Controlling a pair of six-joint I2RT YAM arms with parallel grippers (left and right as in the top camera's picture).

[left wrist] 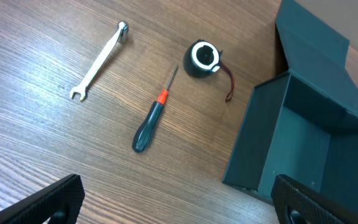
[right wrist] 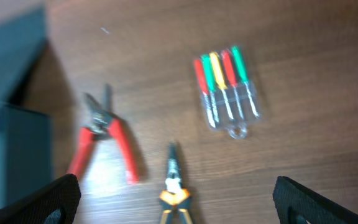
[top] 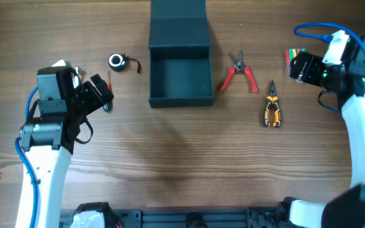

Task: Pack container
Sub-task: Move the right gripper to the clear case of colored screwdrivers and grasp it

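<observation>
Your teal-grey box [top: 181,98], lid back, sits top centre between left pincer [top: 104,95] and right pincer [top: 294,67], both spread empty.

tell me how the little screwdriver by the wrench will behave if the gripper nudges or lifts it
The screwdriver has a rounded handle and a thin round shaft, so it will probably roll if pushed sideways. It looks rigid and likely light. Its glossy handle may slip in a pinch.
</observation>
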